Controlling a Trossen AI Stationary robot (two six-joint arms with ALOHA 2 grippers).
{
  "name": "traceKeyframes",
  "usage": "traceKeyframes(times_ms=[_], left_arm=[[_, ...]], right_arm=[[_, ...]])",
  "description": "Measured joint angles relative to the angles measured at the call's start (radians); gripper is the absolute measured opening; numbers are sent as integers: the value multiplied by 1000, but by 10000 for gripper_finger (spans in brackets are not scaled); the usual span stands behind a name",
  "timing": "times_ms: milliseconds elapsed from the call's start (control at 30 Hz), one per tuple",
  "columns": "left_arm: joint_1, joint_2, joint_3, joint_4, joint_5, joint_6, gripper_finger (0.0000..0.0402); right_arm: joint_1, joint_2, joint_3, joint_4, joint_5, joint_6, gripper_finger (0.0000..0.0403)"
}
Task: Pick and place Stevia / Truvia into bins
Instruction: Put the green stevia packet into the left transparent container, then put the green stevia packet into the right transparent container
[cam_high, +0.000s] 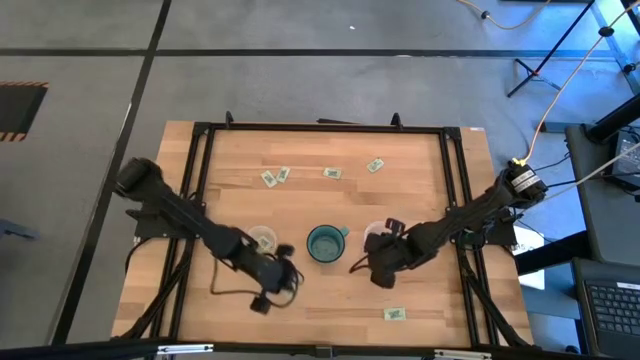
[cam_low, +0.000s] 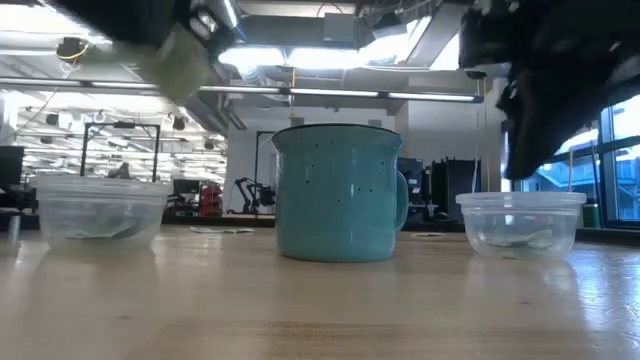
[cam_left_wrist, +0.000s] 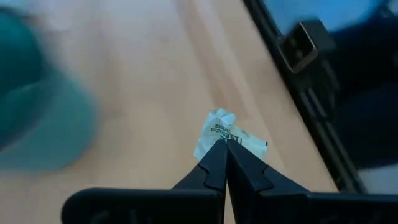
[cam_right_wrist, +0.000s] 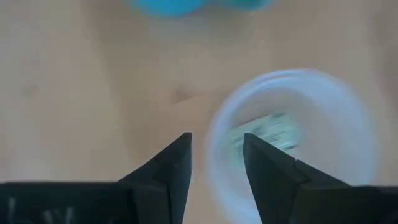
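My left gripper is shut on one pale green and white Stevia packet and is raised above the table between the left clear cup and the teal mug. In the low view the packet shows high above the left cup. My right gripper is open and hangs over the near rim of the right clear cup, which holds a packet. Several more packets lie flat on the table at the far side, and one lies near the front edge. My left gripper pinches the packet by one edge between its two fingertips. The packet is lifted clear of the table and sticks out past the fingertips, slightly crumpled.
The teal mug stands between the two cups. The right cup stands to its right. A black metal frame runs around the table top. Bare wood lies between the far packets and the cups.
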Motion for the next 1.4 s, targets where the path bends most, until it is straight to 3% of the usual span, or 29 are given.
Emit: traceKeyframes(times_ms=[200,367,533,800,1100,1400], left_arm=[[23,-191,0,-409,-237,-116,2],[67,-275,-46,-598,-295,-243,3],[120,-285,-138,-594,-278,-252,2],[169,-284,-250,-414,-152,-260,3],[171,-281,-265,-397,-160,-262,47],[171,-281,-265,-397,-198,-252,79]], right_arm=[[59,0,3,8,-84,-29,147],[115,0,2,9,-91,16,147],[155,0,2,11,-91,69,147],[179,3,2,73,-88,95,147],[251,51,1,147,-139,107,147],[315,105,1,159,-203,269,147]])
